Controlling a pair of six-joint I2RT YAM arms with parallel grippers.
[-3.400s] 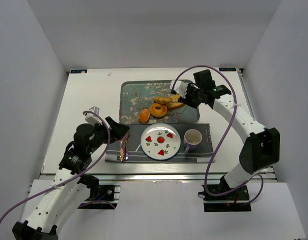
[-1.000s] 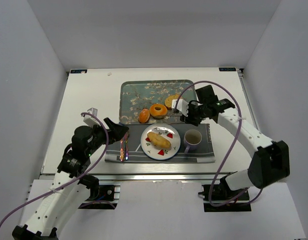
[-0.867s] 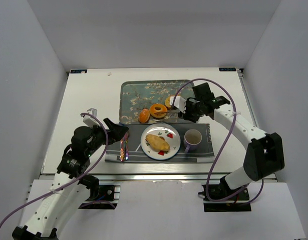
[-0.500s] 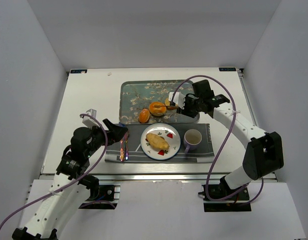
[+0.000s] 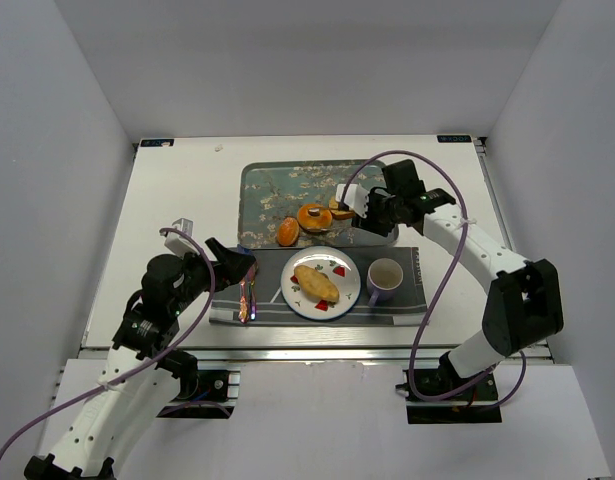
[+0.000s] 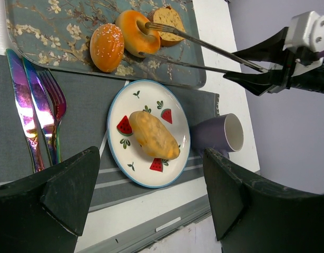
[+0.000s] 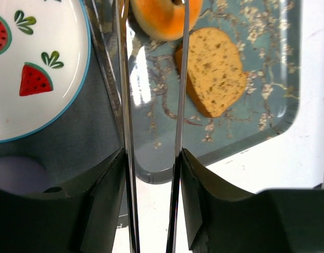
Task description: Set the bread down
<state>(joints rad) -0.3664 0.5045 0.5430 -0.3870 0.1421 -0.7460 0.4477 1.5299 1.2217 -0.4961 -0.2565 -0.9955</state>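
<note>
The right gripper is closed on a pair of long metal tongs, whose 2 thin arms reach out over the floral tray and stand slightly apart at their tips; in the left wrist view one tip lies on top of the ring-shaped doughnut and the other runs just below it, so the tongs straddle the doughnut's near edge, though whether they actually pinch it cannot be told. In the right wrist view the 2 tong blades run straight up the middle, with the doughnut at their far end and a slice of seeded bread lying flat on the tray just to the right of them. A round sesame bun sits on the tray beside the doughnut. Nearer the robot, the oblong bread roll lies across the middle of the watermelon-patterned plate, which rests on a grey placemat. A purple mug stands on the mat just right of the plate, and iridescent cutlery lies on the mat to its left. The left gripper hovers above the mat's left end, its 2 fingers spread wide and holding nothing.
</note>
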